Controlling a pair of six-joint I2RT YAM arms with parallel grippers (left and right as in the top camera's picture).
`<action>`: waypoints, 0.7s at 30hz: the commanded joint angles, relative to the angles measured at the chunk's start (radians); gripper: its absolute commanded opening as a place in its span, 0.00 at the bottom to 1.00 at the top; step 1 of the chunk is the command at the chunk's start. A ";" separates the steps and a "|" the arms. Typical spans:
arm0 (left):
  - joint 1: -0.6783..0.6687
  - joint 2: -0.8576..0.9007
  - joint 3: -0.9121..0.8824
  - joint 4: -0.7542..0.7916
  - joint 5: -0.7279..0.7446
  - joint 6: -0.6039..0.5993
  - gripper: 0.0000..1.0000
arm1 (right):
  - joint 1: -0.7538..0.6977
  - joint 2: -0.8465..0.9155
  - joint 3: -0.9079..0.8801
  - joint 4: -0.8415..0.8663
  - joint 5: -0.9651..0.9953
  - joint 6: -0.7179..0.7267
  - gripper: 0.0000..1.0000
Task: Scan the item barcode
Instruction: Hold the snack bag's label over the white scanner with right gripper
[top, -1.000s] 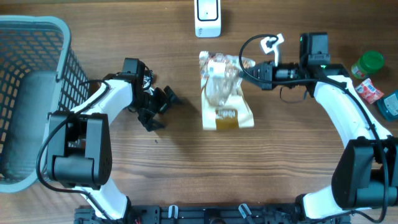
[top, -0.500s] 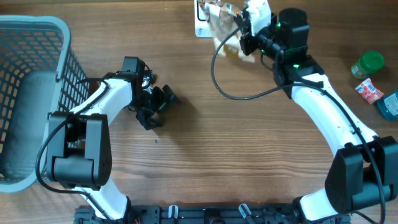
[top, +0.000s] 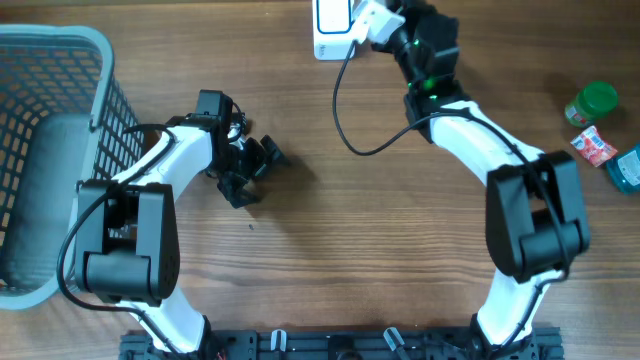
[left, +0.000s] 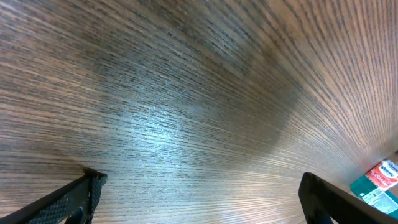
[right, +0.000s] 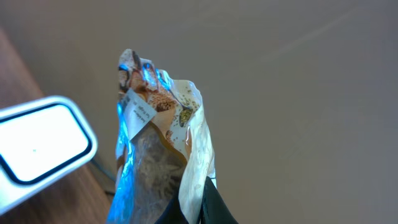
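The item is a clear plastic food bag (right: 155, 149) with a printed top and brownish contents. It hangs upright in the right wrist view, with my right gripper (right: 202, 210) shut on its pale edge. The white scanner (right: 40, 146) faces it from close on its left. From overhead the scanner (top: 333, 25) stands at the far table edge and the right gripper (top: 380, 20) is beside it. The bag itself does not show there. My left gripper (top: 250, 172) rests low over the wood, open and holding nothing (left: 199, 208).
A grey mesh basket (top: 50, 60) fills the left side. At the far right stand a green-lidded jar (top: 592, 102), a red packet (top: 594, 146) and a blue pack (top: 625, 170). A black cable (top: 345, 110) loops off the right arm.
My right arm lifted the bag off the middle of the table and swung it back to the scanner at the far edge. The left arm has not moved.
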 joint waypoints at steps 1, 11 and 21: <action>0.005 0.006 -0.004 0.008 -0.063 0.023 1.00 | 0.014 0.081 0.037 0.024 0.021 -0.183 0.05; 0.005 0.006 -0.004 0.008 -0.063 0.023 1.00 | 0.018 0.236 0.163 0.094 0.016 -0.246 0.05; 0.005 0.006 -0.004 0.008 -0.063 0.023 1.00 | 0.064 0.340 0.203 -0.036 0.045 -0.545 0.05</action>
